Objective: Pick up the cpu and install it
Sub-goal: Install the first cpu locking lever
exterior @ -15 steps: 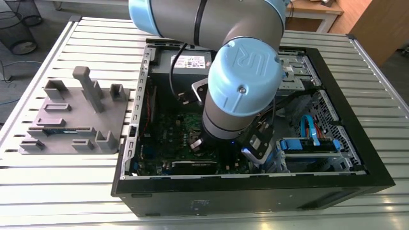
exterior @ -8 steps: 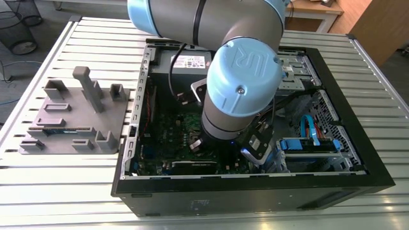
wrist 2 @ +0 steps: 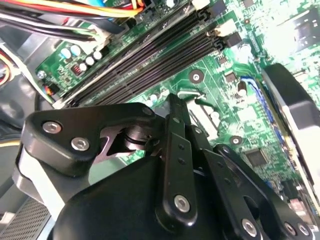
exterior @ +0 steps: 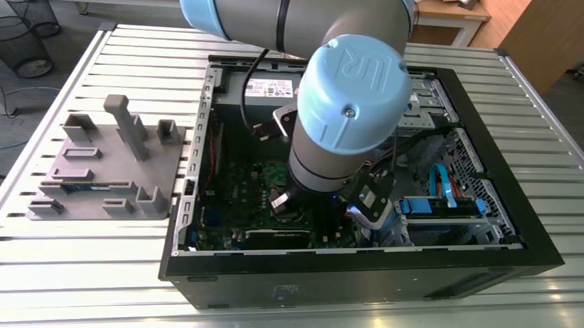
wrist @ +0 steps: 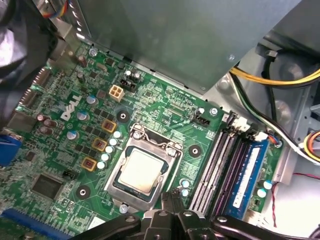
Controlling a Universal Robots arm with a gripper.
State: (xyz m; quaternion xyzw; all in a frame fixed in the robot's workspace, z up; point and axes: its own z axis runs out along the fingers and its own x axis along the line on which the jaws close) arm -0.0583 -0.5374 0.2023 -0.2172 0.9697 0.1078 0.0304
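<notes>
The cpu (wrist: 141, 172), a small square chip with a pale metal top, lies flat in its socket frame on the green motherboard (wrist: 165, 107). My gripper (wrist: 172, 195) hovers just beside the socket's edge, between it and the memory slots (wrist: 216, 161). Its two black fingers (wrist 2: 175, 125) stand pressed together, shut, with nothing between them. In the exterior view the arm's wrist (exterior: 351, 96) reaches down into the open computer case (exterior: 365, 263) over the motherboard (exterior: 239, 183).
A grey metal box (exterior: 269, 89) sits at the case's far end. Yellow, orange and black cables (wrist: 280, 80) run beside the memory slots, one holding a blue stick (wrist: 248, 170). A grey fixture tray (exterior: 105, 171) stands on the slatted table at the exterior view's left.
</notes>
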